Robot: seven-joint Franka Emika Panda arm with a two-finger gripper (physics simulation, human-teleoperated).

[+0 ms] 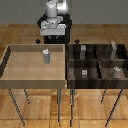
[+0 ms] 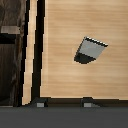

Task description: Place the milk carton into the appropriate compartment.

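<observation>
The milk carton point(image 1: 46, 56) is a slim whitish-grey box. It stands upright in the light wooden tray point(image 1: 10, 70), near the tray's back and towards the exterior view's right. It also shows in the wrist view point(image 2: 90, 50), seen from above and free of contact. My gripper point(image 1: 51, 31) hangs high over the tray's back edge, well above and behind the carton. In the wrist view my gripper point(image 2: 64, 104) is open and empty, with both fingertips point(image 2: 41, 103) apart at the frame's edge.
A dark bin point(image 1: 68, 62) with several compartments stands beside the tray on the exterior view's right; it also shows in the wrist view point(image 2: 10, 50). Small pale grey blocks point(image 1: 85, 72) sit in its compartments. Both containers stand on thin metal legs above a wooden floor.
</observation>
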